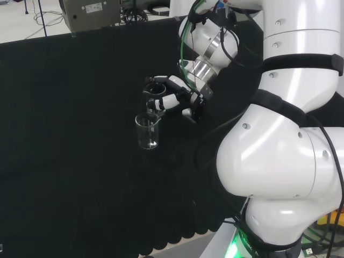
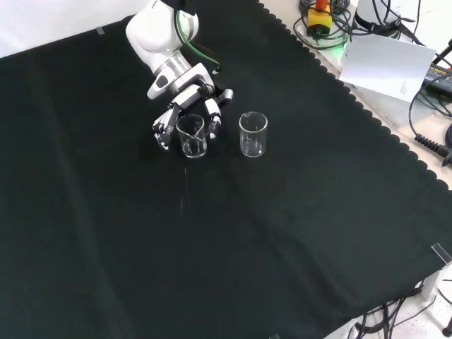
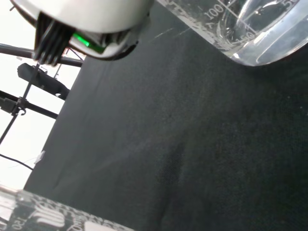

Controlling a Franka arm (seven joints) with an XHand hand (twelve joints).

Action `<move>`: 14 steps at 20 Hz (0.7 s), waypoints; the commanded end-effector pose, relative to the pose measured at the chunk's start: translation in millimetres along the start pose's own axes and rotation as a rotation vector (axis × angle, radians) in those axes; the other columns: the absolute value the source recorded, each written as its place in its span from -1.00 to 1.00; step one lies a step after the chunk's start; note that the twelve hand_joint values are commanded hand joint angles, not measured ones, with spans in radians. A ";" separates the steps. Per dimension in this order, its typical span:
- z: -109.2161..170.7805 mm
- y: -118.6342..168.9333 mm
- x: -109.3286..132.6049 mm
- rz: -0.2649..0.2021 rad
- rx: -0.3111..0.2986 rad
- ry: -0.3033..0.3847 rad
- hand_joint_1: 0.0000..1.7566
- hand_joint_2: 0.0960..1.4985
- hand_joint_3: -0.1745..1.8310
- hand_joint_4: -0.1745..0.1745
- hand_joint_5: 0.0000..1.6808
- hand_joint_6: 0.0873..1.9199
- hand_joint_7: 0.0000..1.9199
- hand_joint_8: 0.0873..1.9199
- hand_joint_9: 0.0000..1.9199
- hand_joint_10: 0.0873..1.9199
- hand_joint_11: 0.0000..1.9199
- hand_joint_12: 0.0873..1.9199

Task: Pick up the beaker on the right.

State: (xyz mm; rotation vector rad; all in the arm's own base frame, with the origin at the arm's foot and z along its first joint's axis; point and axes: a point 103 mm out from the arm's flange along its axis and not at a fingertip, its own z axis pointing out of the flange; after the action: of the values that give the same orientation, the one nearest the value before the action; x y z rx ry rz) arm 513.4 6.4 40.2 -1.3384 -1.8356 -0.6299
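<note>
Two clear glass beakers stand on the black cloth. In the front view the left beaker (image 2: 192, 136) sits between the fingers and thumb of the hand (image 2: 185, 106), which curl round its sides. The right beaker (image 2: 253, 134) stands apart, free of the hand. In the head view the free beaker (image 1: 148, 131) stands nearer the camera, just below the hand (image 1: 174, 98); the enclosed one is hard to make out there. Both beakers rest on the cloth at the same level. A graduated beaker (image 3: 250, 29) shows close in the wrist view; which one it is I cannot tell.
The arm's white links (image 1: 279, 161) take up the right of the head view. Papers and cables (image 2: 388, 63) lie beyond the cloth's scalloped edge at the front view's upper right. Black cloth (image 2: 233, 247) stretches bare toward the front view's bottom.
</note>
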 end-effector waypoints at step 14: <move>11.8 7.5 6.0 0.014 -0.018 0.053 0.24 -0.42 -0.14 -0.16 -0.47 -0.10 -0.55 -0.30 -0.38 -0.45 -0.89 0.39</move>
State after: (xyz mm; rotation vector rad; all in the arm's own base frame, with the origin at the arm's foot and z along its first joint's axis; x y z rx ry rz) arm 515.8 19.9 38.1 -1.3188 -1.7887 -0.6716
